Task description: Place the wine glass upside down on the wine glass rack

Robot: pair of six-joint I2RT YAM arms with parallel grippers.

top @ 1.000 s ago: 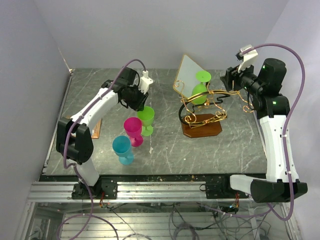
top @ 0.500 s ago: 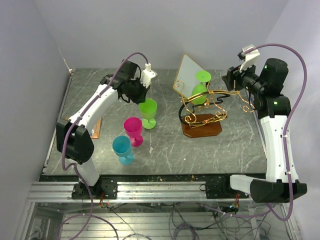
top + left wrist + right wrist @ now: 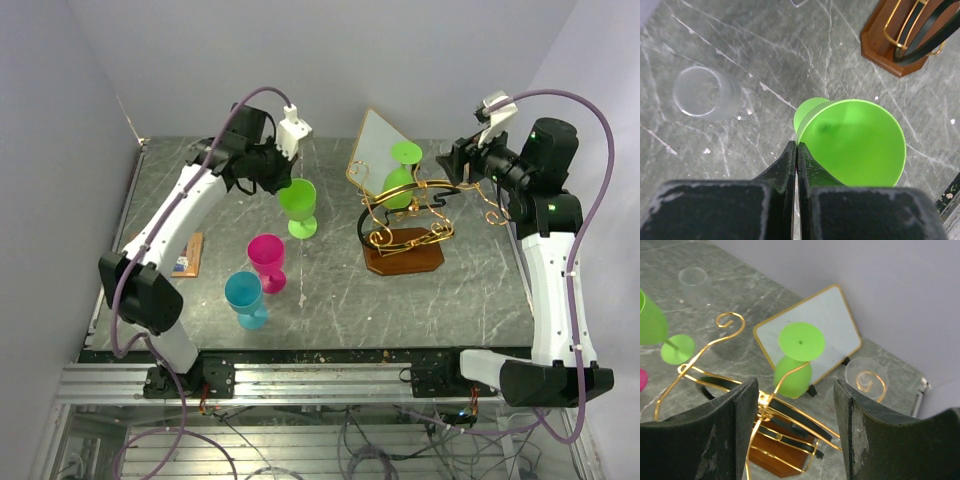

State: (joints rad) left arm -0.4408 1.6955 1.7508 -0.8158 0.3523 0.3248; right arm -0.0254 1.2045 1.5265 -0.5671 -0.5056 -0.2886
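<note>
Wine glass (image 3: 297, 200): bright green plastic, opaque, wide round bowl, thin stem, flat round foot. Mouth up.
Where: L of tabletop (image 3: 330, 290) centre, well apart from the rack. The foot is clear of the tabletop.
Left gripper (image 3: 283, 188): pinched tight on the near rim of the bowl, one finger (image 3: 788, 160) outside and the other inside, wall between them.
Right gripper (image 3: 452, 160): jaws spread wide, nothing between them. Up high by the R side of the rack, touching nothing.
Rack (image 3: 405, 225): gold wire w/ curled scroll arms, plus dark curved bars, on a brown wooden base (image 3: 403, 252). Taller than the glasses.
On rack: 2nd green glass (image 3: 402, 175) already hung upside down, foot on top, at the back.
Behind rack: white gold-edged panel (image 3: 375, 150), leaning.
Near the held glass: pink glass (image 3: 267, 260) and blue glass (image 3: 245, 298), both upright, towards the front.
Also: clear stemmed glass on the tabletop, L in the left wrist view; another clear glass (image 3: 865, 375) behind the rack's curl.
In the way: open tabletop between glass and rack; the hung glass fills one back arm.
</note>
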